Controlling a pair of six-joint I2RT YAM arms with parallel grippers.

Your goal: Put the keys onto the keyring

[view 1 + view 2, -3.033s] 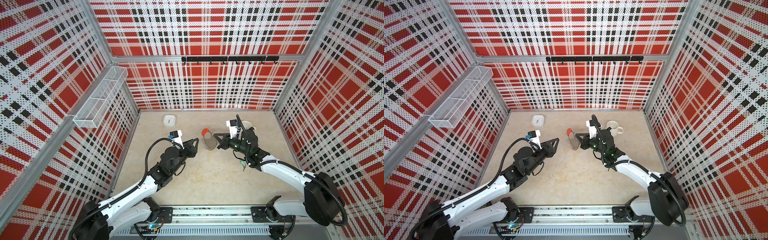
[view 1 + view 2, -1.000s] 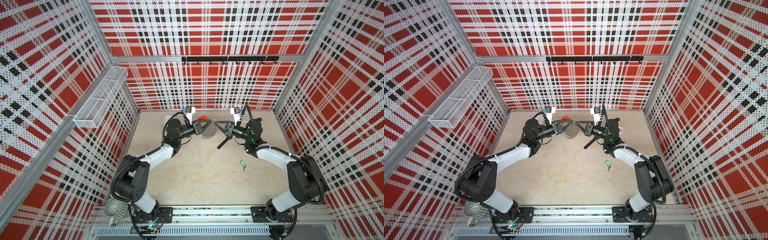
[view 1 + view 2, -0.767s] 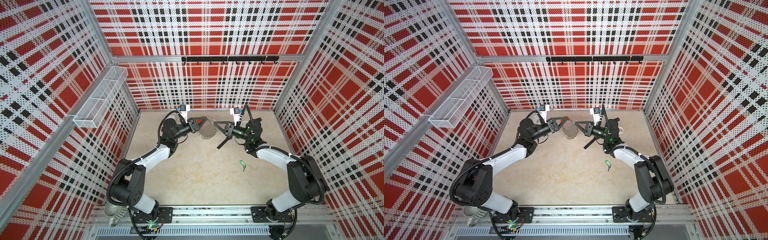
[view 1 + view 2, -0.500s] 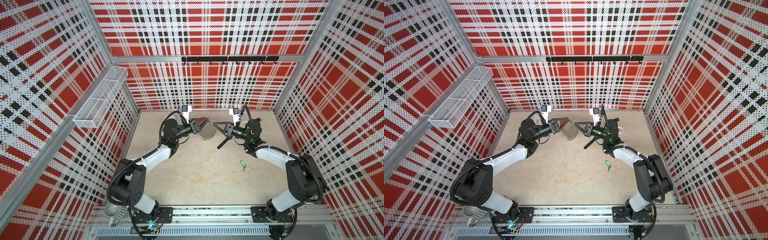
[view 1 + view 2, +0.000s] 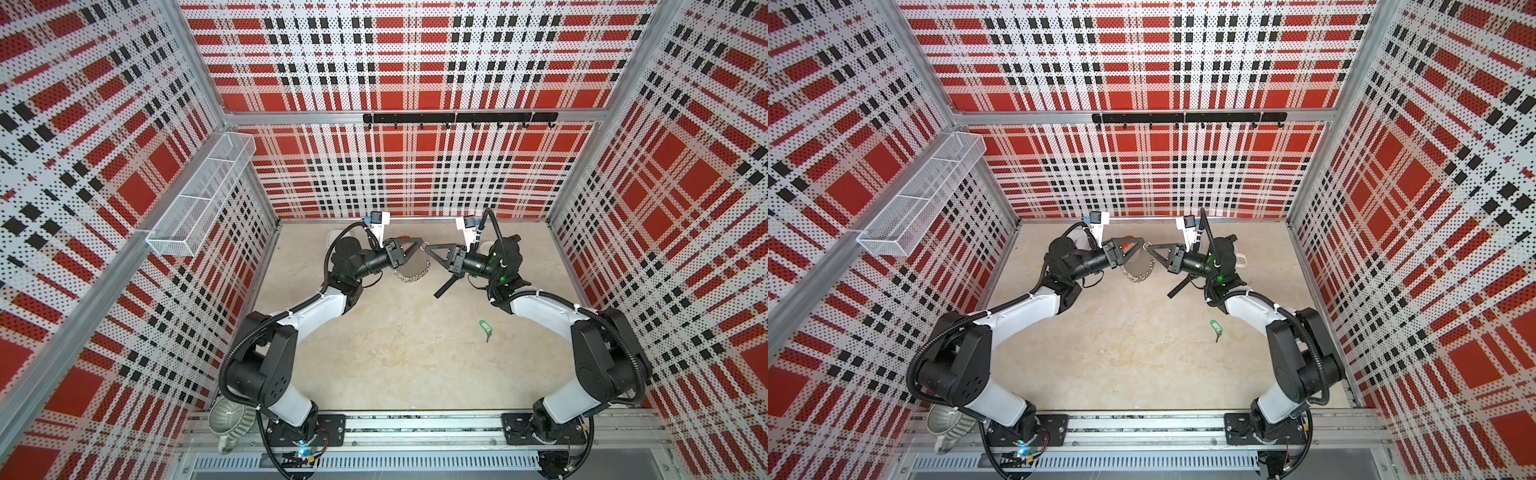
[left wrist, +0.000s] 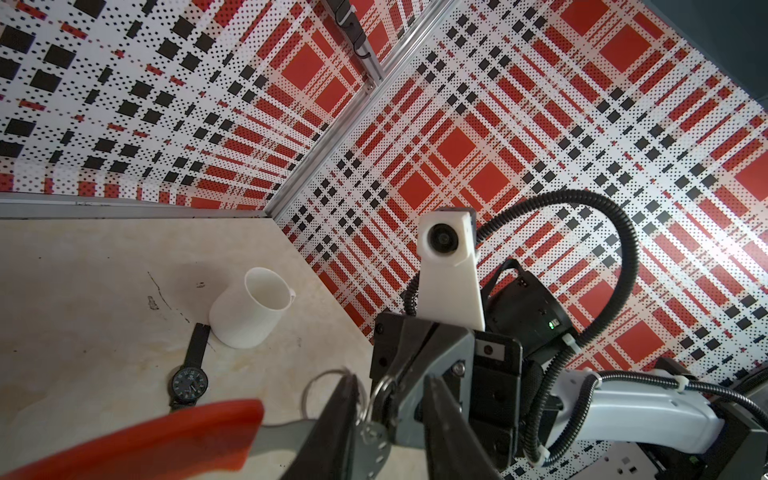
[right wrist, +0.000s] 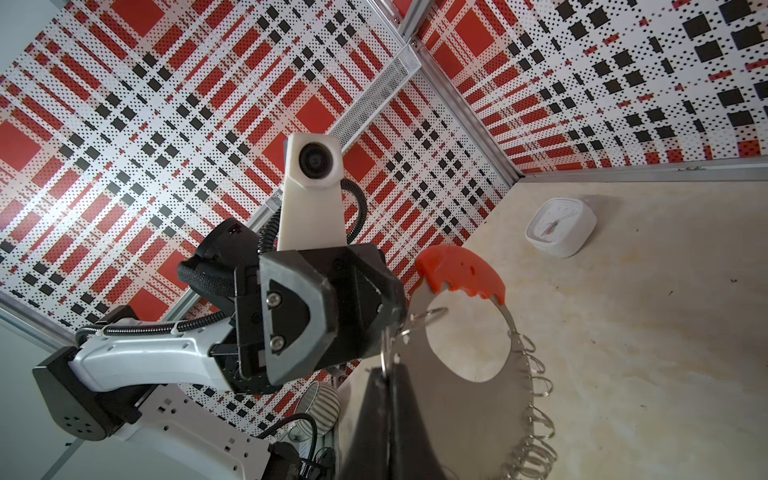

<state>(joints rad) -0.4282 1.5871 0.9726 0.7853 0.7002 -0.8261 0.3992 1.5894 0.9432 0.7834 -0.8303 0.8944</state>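
The keyring hangs in the air near the back of the table. It is a flat grey ring with a red section and wire loops along its rim. My right gripper is shut on its rim. My left gripper meets it tip to tip, its jaws partly apart around a wire loop on the rim. The keys, one key with a green tag, lie on the table to the right, away from both grippers.
A white mug and a black wristwatch sit under the right arm at the back. A white clock stands at the back left. A metal cup sits by the left arm's base, and a wire basket hangs on the left wall.
Three seconds ago the right gripper held the keyring lower and nearer mid-table, with the left gripper apart from it. Both have moved to the back. In the last second the left gripper shifted slightly along the rim.
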